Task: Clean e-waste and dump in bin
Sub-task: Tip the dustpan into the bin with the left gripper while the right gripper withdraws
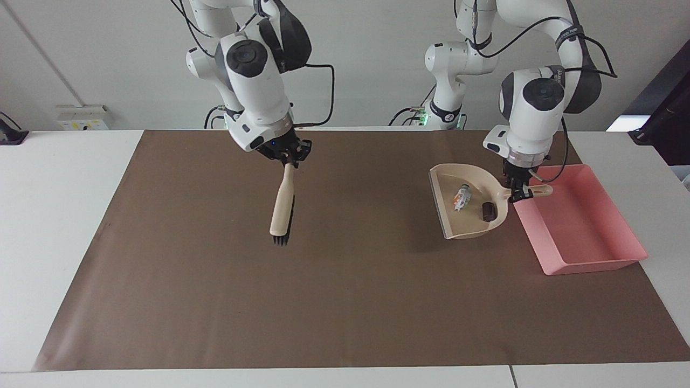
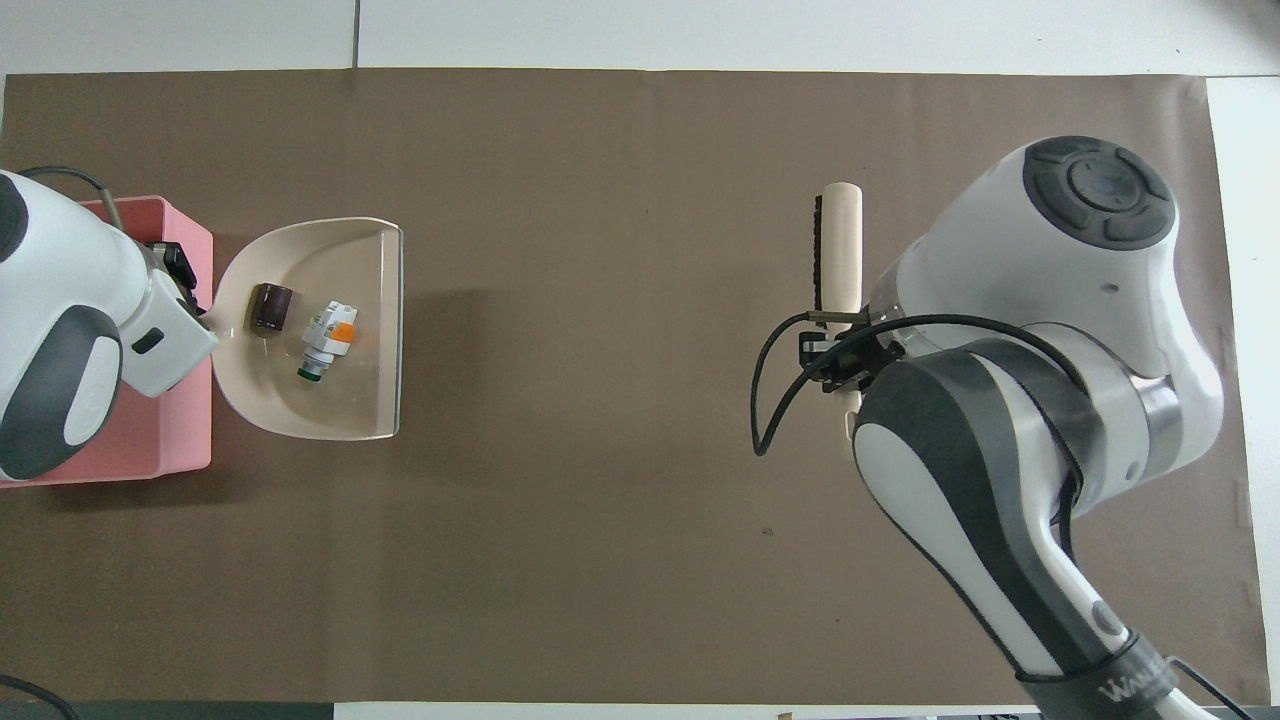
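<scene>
A beige dustpan (image 1: 452, 218) (image 2: 335, 415) hangs above the brown mat, right beside the pink bin (image 1: 595, 266) (image 2: 175, 445). My left gripper (image 1: 519, 193) is shut on the dustpan's handle, which reaches over the bin's rim. The e-waste lies in the pan: a white-grey piece with green and orange parts (image 1: 461, 197) (image 2: 328, 341) and a small black block (image 1: 488, 210) (image 2: 269, 306). My right gripper (image 1: 290, 158) is shut on the handle of a beige brush (image 1: 282, 207) (image 2: 838, 250). The brush hangs bristles down over the mat toward the right arm's end.
The brown mat (image 1: 345, 302) covers most of the white table (image 1: 59, 215). The pink bin sits at the mat's edge at the left arm's end of the table, and nothing shows inside it.
</scene>
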